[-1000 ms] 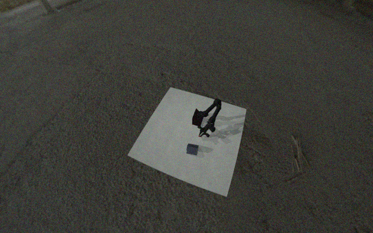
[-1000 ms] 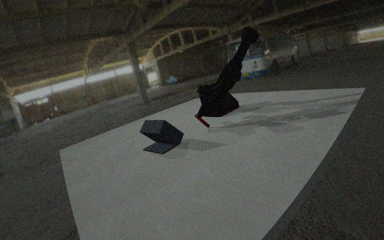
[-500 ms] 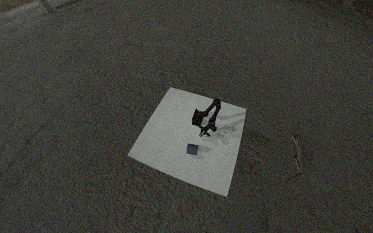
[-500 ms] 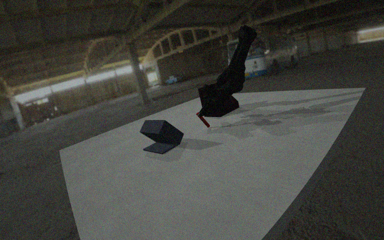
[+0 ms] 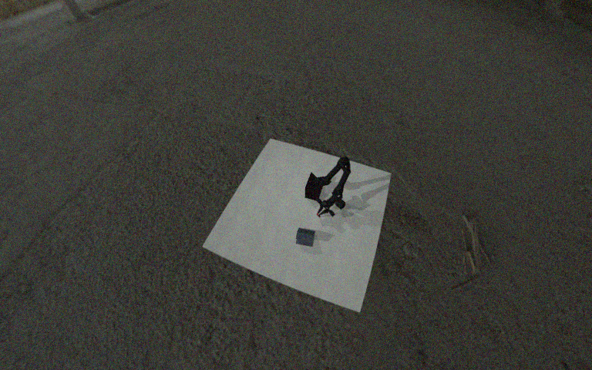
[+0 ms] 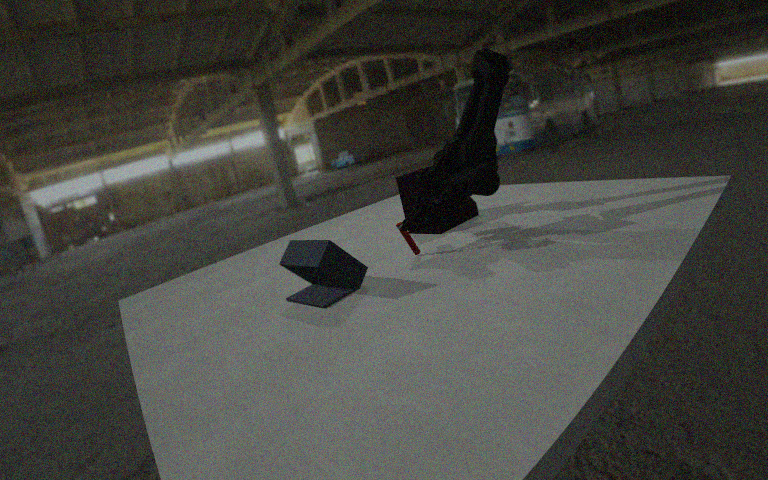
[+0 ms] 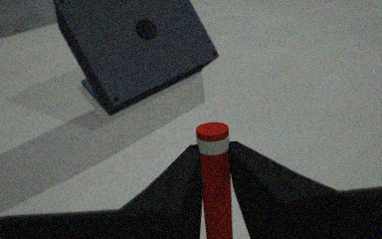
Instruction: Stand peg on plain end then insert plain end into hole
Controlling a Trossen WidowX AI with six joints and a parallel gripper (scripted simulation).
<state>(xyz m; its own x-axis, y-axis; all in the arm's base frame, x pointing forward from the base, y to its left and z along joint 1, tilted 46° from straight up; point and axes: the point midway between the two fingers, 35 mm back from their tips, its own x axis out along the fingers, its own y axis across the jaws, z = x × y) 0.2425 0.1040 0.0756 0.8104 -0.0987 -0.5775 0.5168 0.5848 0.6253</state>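
My gripper (image 7: 213, 152) is shut on the red peg (image 6: 408, 239) (image 7: 217, 194), with the fingertips at the white band (image 7: 213, 146) near its upper end. In the exterior view the peg leans, its banded end up at the fingers and its plain end low, at or just above the table (image 5: 257, 209) (image 6: 407, 367) (image 7: 308, 100); contact is unclear. The dark sloped panel (image 5: 304, 237) (image 6: 342, 270) (image 7: 124, 60) stands apart from the peg. Its round hole (image 7: 146, 30) shows in the wrist view and is empty. The peg's plain end is out of the wrist view.
The arm's dark base (image 5: 311, 187) (image 6: 433, 206) stands close behind the gripper and peg. A thin dark foot plate (image 6: 320, 295) lies under the raised part of the panel. Shadows of the arm and panel fall across the table.
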